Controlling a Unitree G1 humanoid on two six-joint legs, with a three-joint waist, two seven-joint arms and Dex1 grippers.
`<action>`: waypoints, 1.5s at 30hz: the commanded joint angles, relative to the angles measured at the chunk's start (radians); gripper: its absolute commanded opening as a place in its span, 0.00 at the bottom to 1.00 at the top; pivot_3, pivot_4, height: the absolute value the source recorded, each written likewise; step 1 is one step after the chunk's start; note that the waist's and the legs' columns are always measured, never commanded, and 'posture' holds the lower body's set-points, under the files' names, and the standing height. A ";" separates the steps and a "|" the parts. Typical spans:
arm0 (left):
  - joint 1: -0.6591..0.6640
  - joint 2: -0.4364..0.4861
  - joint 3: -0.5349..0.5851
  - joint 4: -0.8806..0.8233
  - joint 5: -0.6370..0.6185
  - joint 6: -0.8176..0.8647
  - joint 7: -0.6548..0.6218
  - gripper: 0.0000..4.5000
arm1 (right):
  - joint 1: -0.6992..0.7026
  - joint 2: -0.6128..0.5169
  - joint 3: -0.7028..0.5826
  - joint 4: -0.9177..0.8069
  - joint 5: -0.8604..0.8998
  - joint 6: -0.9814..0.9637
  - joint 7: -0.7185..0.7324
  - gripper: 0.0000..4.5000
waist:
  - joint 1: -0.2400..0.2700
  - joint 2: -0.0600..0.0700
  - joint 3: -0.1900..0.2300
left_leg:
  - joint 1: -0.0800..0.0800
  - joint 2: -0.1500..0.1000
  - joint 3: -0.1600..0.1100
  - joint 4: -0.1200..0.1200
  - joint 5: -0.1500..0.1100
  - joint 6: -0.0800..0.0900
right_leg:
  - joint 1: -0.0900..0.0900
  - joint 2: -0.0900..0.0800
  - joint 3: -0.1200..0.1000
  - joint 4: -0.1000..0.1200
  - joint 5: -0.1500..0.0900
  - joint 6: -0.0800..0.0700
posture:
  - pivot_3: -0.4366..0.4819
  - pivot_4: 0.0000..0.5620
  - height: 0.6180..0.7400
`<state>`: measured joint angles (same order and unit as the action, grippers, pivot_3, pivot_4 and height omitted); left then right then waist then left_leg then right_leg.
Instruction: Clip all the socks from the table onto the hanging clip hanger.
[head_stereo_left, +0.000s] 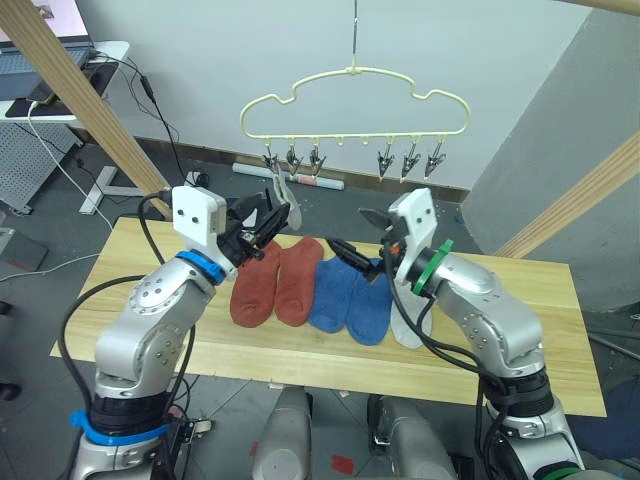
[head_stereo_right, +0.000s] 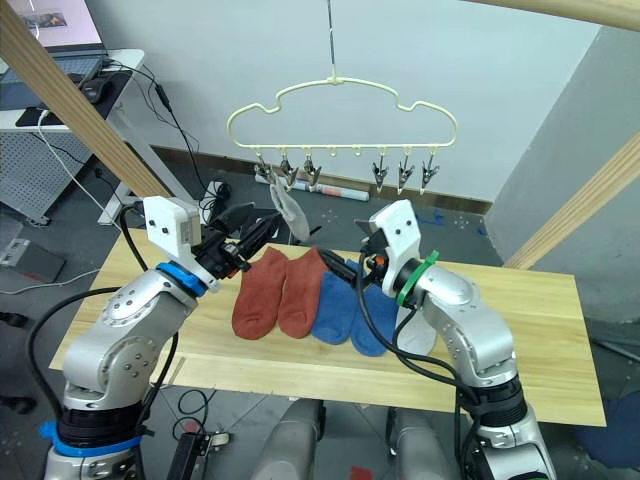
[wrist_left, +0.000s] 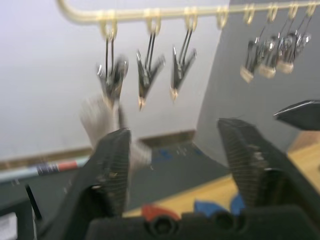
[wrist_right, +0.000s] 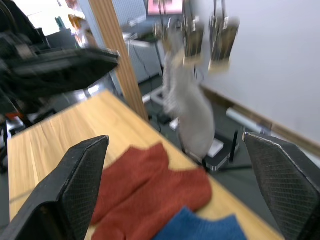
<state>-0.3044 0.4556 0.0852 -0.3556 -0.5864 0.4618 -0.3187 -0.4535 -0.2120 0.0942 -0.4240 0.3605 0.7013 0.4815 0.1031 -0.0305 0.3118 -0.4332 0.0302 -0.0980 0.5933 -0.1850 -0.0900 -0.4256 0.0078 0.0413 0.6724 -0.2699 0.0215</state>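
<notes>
The pale yellow clip hanger (head_stereo_left: 355, 100) hangs above the table's (head_stereo_left: 520, 340) far edge. One light grey sock (head_stereo_left: 283, 193) dangles from its leftmost clip (wrist_left: 112, 77). My left gripper (head_stereo_left: 268, 222) is open just beside and below that hanging sock, holding nothing. On the table lie two rust-red socks (head_stereo_left: 275, 285) and two blue socks (head_stereo_left: 350, 298) side by side. Another grey sock (head_stereo_left: 405, 325) lies partly hidden under my right arm. My right gripper (head_stereo_left: 352, 240) hovers open over the blue socks, pointing toward the hanging sock (wrist_right: 187, 105).
Slanted wooden beams stand at the left (head_stereo_left: 75, 100) and right (head_stereo_left: 580, 200) of the table. A desk with a laptop (head_stereo_left: 40, 60) and cables sits at the back left. Several free clips (head_stereo_left: 410, 160) hang on the hanger's right half.
</notes>
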 joint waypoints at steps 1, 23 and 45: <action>-0.043 -0.052 -0.027 0.035 0.067 -0.056 0.007 0.39 | -0.021 -0.024 -0.052 -0.087 0.080 0.027 0.018 1.00 | 0.001 0.000 0.000 | 0.000 0.000 0.000 0.000 0.000 0.000 | 0.000 0.001 0.000 0.000 0.000 0.000 | 0.73 0.57 1.00; -0.243 -0.239 -0.030 0.345 0.284 -0.313 0.019 0.39 | -0.147 -0.104 -0.137 -0.133 0.313 0.108 -0.008 1.00 | -0.023 0.000 0.001 | 0.000 -0.001 -0.001 0.003 0.000 0.000 | 0.001 0.003 -0.001 0.003 0.000 0.000 | 0.66 0.56 1.00; -0.265 -0.231 -0.011 0.397 0.382 -0.387 0.027 0.39 | -0.159 -0.119 -0.135 -0.135 0.347 0.102 -0.050 1.00 | -0.051 0.000 0.001 | 0.000 -0.001 -0.001 0.006 0.000 0.000 | 0.001 0.004 -0.001 0.006 0.000 0.000 | 0.65 0.55 1.00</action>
<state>-0.5769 0.2203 0.0578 0.0875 -0.1991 0.0930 -0.2944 -0.6047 -0.3294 -0.0197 -0.5213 0.6893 0.8183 0.4338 0.0517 -0.0306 0.3129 -0.4334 0.0291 -0.0995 0.5995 -0.1849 -0.0898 -0.4248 0.0114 0.0402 0.6789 -0.2696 0.0217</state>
